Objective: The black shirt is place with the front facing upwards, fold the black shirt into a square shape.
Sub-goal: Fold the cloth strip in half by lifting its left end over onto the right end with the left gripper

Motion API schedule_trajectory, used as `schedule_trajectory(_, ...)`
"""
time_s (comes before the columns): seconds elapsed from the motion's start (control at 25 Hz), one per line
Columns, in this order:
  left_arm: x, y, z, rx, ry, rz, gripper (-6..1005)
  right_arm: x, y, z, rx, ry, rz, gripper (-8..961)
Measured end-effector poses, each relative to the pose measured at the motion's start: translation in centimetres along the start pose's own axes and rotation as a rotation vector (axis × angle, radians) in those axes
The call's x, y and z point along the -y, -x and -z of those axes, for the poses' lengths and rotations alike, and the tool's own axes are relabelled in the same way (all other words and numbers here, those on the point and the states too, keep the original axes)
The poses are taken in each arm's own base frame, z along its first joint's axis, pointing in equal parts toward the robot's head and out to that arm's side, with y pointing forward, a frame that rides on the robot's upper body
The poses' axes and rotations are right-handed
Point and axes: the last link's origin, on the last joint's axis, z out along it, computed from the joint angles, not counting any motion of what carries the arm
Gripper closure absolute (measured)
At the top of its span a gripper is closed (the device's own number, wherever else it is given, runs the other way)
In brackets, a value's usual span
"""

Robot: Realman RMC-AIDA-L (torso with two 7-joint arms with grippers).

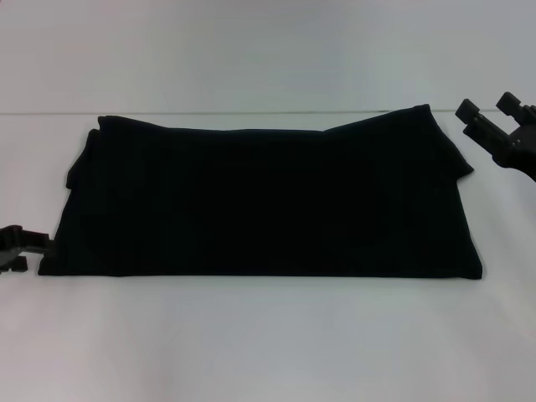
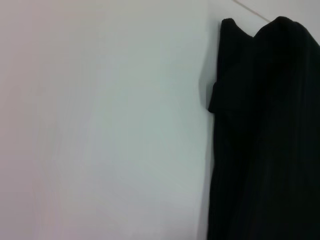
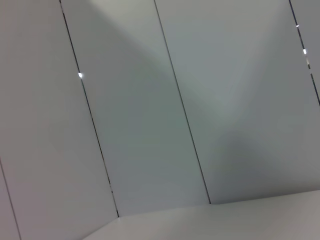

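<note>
The black shirt (image 1: 264, 201) lies flat on the white table (image 1: 268, 343), folded into a wide rectangle with no print showing. One sleeve corner sticks out at its far right. My left gripper (image 1: 18, 248) sits low at the view's left edge, just beside the shirt's near-left corner. Raised off the cloth, my right gripper (image 1: 486, 105) hovers open beyond the shirt's far-right corner, with nothing between its fingers. In the left wrist view one end of the black shirt (image 2: 265, 140) shows beside bare table. No shirt appears in the right wrist view.
The table's far edge (image 1: 251, 112) meets a pale wall just behind the shirt. Grey wall panels (image 3: 150, 110) with dark seams fill the right wrist view.
</note>
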Motion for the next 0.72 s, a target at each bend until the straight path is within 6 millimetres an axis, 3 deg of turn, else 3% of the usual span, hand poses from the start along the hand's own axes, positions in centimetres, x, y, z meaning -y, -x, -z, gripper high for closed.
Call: schedule_trajectory(0.72,-2.6,-0.1,-1.4,0.042,0.076,-0.032,411,0.1,-0.2,0.2,0.002,-0.010,-0.010,82)
